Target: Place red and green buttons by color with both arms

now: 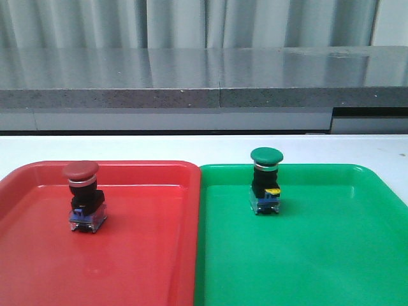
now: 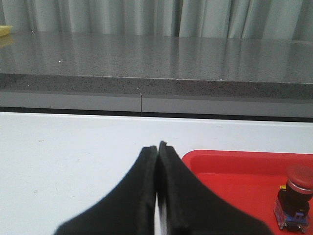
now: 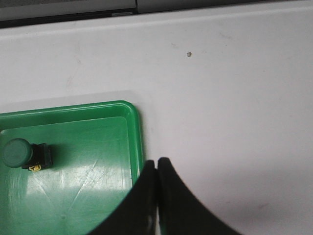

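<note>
Front view: we see a red plastic tray [image 1: 140,255] beside a green plastic tray [image 1: 319,255]; a red-capped push button [image 1: 84,196] stands upright in one, a green-capped push button [image 1: 266,180] in the other. Left gripper [image 2: 157,147] and right gripper [image 3: 156,162] are clenched, empty.

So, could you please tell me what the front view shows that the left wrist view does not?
Only the front view shows the green button standing in the green tray. Only the left wrist view shows the left gripper, shut and empty, over the white table beside the tray. Both show the red button upright in the red tray.
</note>
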`<state>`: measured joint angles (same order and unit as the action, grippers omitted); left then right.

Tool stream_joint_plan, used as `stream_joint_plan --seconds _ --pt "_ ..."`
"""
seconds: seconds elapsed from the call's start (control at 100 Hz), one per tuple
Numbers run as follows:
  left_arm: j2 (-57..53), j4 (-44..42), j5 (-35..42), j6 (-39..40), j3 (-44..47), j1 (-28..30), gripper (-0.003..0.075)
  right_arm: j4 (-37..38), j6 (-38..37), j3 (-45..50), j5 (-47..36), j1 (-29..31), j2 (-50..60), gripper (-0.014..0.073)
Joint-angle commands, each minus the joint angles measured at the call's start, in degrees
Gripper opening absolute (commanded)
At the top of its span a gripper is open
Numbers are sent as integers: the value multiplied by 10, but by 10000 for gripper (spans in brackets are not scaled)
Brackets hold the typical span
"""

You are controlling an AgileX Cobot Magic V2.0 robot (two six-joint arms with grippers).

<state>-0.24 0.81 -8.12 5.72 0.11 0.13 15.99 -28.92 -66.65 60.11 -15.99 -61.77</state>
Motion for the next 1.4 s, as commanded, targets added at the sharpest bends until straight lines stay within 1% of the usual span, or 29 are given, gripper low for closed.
stream_joint_plan --seconds 0.0,0.16,0.26,0.36,0.44,0.5,0.59,0.73,0.77,0.82,1.0,1.13,1.24,1.34,1.39 --pt "-19 5 45 1 7 1 -20 16 -7 12 -47 5 41 -59" --pt "-19 5 45 1 7 1 -20 16 -10 66 -98 5 104 -59" --pt "-19 5 45 1 7 1 -20 31 -9 107 -156 5 150 -60" --pt "-19 5 45 1 7 1 -20 30 -6 147 -210 21 198 -64" --pt "-19 5 45 1 7 1 -20 26 18 174 -235 40 229 -64" --pt "-19 5 45 1 7 1 -20 2 31 194 -267 54 255 -64" --pt "-19 5 45 1 7 1 -20 -53 83 229 -330 80 289 -64" --pt "-19 5 45 1 7 1 -20 -145 227 299 -413 124 338 -64" --pt "-19 5 45 1 7 1 -20 -160 263 319 -430 135 350 -64" --pt "-19 5 45 1 7 1 -20 -165 289 347 -447 144 364 -64" --pt "-19 5 45 1 7 1 -20 -134 289 437 -486 146 431 -64" --pt "-19 5 45 1 7 1 -20 -102 289 491 -559 146 506 -64" --pt "-19 5 45 1 7 1 -20 -104 285 532 -601 146 571 -64" --pt "-19 5 45 1 7 1 -20 -105 277 574 -614 146 631 -64" --pt "-19 5 45 1 7 1 -20 -109 276 596 -630 146 637 -64"
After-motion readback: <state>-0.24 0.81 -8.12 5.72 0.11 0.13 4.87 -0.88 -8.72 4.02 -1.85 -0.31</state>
